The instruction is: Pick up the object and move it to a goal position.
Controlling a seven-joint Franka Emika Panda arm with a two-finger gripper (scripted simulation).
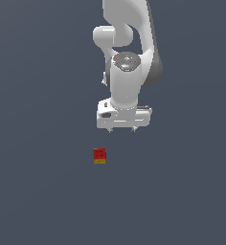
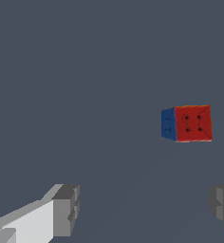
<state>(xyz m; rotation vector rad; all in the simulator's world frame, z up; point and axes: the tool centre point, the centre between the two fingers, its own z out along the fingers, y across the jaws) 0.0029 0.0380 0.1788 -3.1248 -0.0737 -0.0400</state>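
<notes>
**Panda arm poised above small red block on bare grey floor**

A flat, dark blue-grey surface (image 1: 38, 201) fills both views, unmarked and without visible edges. In the exterior view the white arm (image 1: 127, 52) reaches down from the top of the picture, its wrist pointing downward and the gripper (image 1: 124, 129) hanging over the surface with only its short fingertips showing under the white hand body. The block (image 1: 99, 156) sits on the surface just below the gripper in that picture and slightly toward the exterior view's left, apart from it and not between the fingers. Its top face is red with dark dots, and a yellow-orange strip runs along its lower edge. The wrist view shows the block (image 2: 187, 123) closer: a red face carrying four dark dots, with a blue side face next to it. Two grey fingers (image 2: 66, 209) stand far apart at the sides of that view, the jaws spread wide and holding nothing. No brand, label or readable writing appears on the arm or the block
</notes>
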